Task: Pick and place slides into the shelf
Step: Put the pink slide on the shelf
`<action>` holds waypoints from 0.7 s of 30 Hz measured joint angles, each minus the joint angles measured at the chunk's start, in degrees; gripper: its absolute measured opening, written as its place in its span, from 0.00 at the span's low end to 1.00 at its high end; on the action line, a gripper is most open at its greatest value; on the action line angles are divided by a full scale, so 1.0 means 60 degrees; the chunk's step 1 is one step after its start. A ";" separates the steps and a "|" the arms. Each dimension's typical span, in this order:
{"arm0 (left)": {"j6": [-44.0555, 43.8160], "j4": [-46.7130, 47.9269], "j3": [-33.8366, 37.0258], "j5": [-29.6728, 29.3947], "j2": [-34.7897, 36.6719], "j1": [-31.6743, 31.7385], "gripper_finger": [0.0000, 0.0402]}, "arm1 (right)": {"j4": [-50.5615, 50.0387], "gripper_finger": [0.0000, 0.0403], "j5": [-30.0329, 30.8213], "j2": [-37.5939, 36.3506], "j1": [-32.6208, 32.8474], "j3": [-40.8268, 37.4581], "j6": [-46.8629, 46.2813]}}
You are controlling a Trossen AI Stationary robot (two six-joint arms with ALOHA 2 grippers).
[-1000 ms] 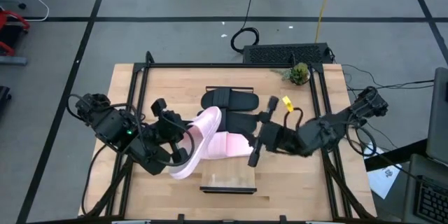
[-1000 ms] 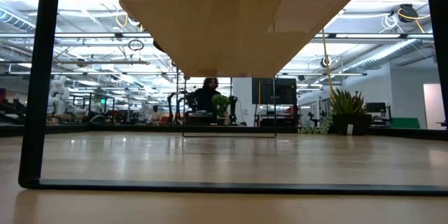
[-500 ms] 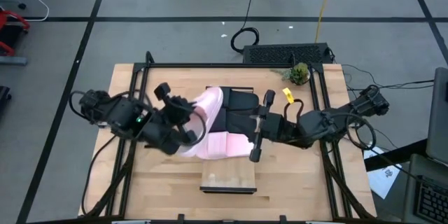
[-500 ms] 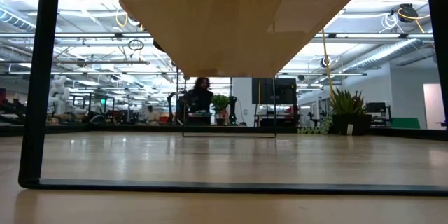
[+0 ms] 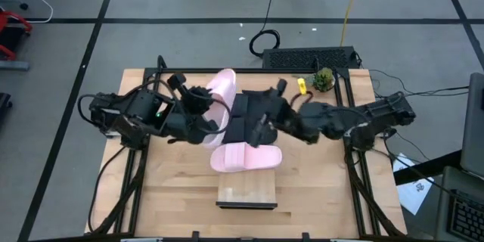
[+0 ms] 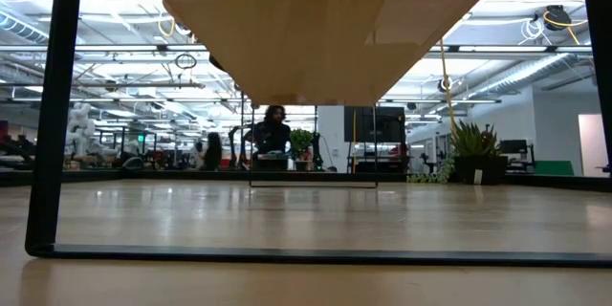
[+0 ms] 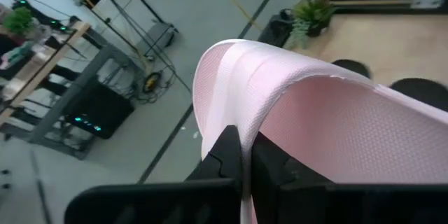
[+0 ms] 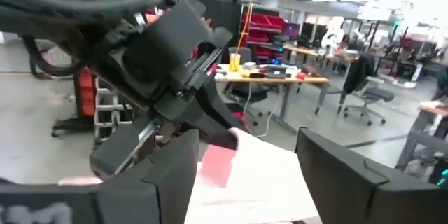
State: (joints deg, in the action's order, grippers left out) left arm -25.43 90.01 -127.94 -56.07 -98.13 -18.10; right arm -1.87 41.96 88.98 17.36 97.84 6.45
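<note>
One pink slide (image 5: 221, 91) is clamped by the left gripper (image 5: 203, 106) above the black slides (image 5: 253, 113); the right gripper (image 5: 261, 121) is spread beside it.

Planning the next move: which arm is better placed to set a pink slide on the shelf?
Left. Its gripper is shut on a pink slide, lifted. The right gripper is open above the black slides.

Pale pink slides (image 5: 245, 156), matte black slides (image 5: 249, 113), light-wood shelf (image 5: 246, 195) with black frame, green plant (image 5: 324, 80)
</note>
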 joint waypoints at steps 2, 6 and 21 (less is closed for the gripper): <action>0.0213 0.0000 0.0000 -0.0003 0.0000 0.0214 0.00 | 0.0014 0.59 -0.0260 0.0133 -0.0250 -0.0005 -0.0175; 0.0702 0.0002 0.0000 -0.0022 0.0000 0.0597 0.00 | 0.0056 0.59 -0.0277 0.0257 -0.0508 -0.0007 -0.0204; 0.3770 -0.2180 0.0000 -0.0010 0.0000 0.1395 0.00 | -0.0011 0.60 -0.0221 0.0567 -0.1056 -0.0007 -0.0820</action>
State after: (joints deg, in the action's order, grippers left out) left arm -2.81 76.92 -127.94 -56.13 -98.13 -9.73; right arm -1.93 40.63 92.38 11.02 97.80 1.53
